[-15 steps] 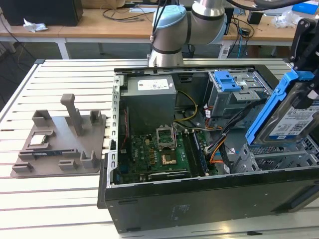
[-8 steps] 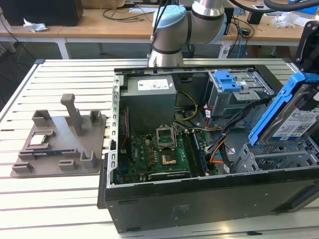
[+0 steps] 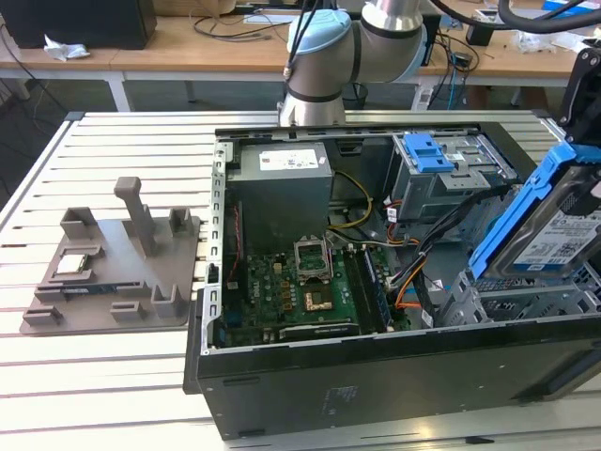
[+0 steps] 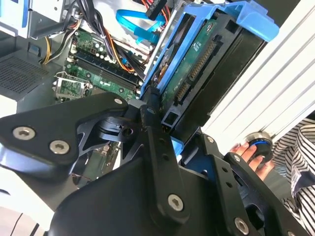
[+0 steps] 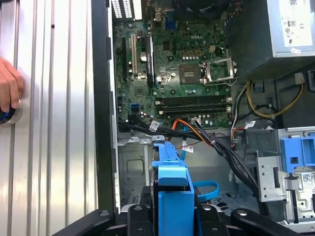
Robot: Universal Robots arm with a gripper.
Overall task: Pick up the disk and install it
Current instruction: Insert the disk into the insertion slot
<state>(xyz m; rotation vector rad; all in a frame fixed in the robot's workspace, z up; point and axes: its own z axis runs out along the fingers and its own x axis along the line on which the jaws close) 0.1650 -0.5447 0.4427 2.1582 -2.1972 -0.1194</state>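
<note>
The arm has the disk (image 3: 562, 225) up in the air at the exterior view's right, over the near corner of the open case (image 3: 376, 376). It is off the table and touching nothing but the gripper (image 5: 170, 216). In both wrist views the black fingers (image 4: 147, 115) are closed tight on the sides of the blue bracket (image 5: 170, 179), one each side, with no gap that I can make out. I'd guess that grip is chosen so the plastic frame takes the squeeze, not the drive body, and the far end stays free.

The disk hangs on edge and tilted, label facing the exterior view, with the green circuit board and connector (image 4: 197, 64) turned toward the case interior. That looks like a way to line it up with the metal cage (image 5: 133, 164) just beneath it, beside the motherboard (image 3: 300, 282). A bundle of cables (image 5: 197, 132) runs across close to that cage, near enough to get in the way.

Well apart, at the exterior view's left, the grey fixture (image 3: 113, 268) sits on the slatted table with a small square chip (image 3: 73, 266) on it.

A person's hand (image 5: 7, 83) rests on a round button (image 4: 258, 140) beside the case, probably keeping a stop within reach.
</note>
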